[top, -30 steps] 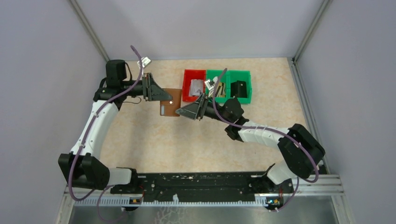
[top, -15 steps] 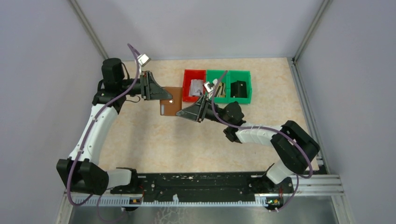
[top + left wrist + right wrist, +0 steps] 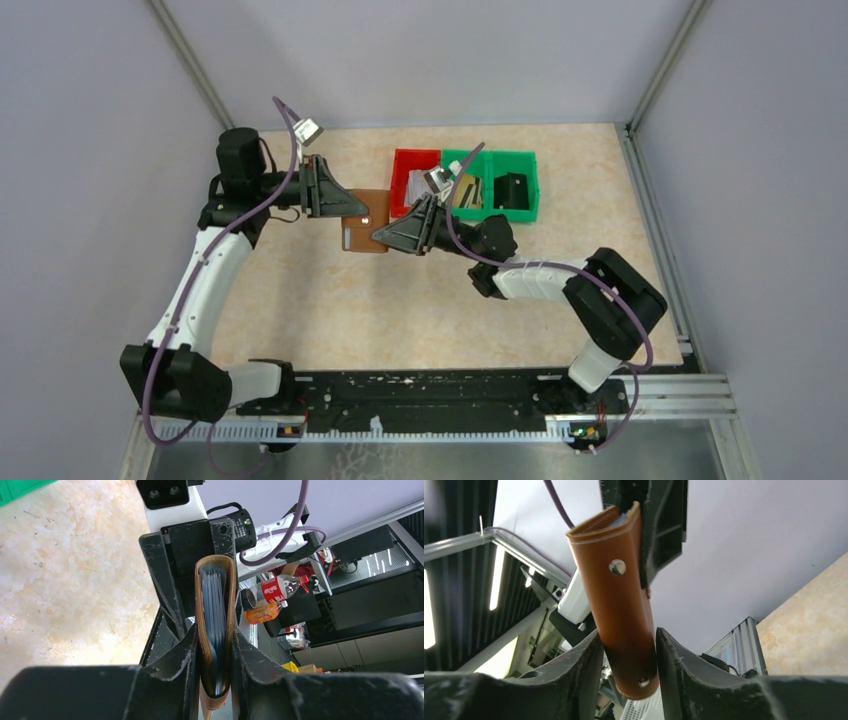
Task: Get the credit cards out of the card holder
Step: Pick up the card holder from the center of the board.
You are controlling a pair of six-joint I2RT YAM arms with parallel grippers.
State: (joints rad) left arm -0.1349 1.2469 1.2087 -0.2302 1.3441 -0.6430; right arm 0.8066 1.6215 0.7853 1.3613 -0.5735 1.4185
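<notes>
The brown leather card holder point(image 3: 360, 228) is held in the air between both arms, left of the bins. My left gripper point(image 3: 350, 210) is shut on it; in the left wrist view point(image 3: 215, 655) its jaws squeeze the leather walls point(image 3: 199, 630), with the edges of several pale blue-grey credit cards point(image 3: 215, 605) packed inside. My right gripper point(image 3: 378, 238) comes from the right. In the right wrist view point(image 3: 629, 650) its jaws are closing on both sides of the holder's lower end point(image 3: 621, 610), whose face has two metal snaps. A pale card edge point(image 3: 624, 519) shows at its top.
A red bin point(image 3: 405, 157) holding a silvery item and two joined green bins point(image 3: 520, 157) holding dark objects stand just behind the right gripper. The beige table point(image 3: 330, 300) is walled at the back and both sides.
My right arm has swung left, its elbow shifting towards the middle, while its fingertips stayed at the holder. My left arm and the holder have shifted slightly left.
</notes>
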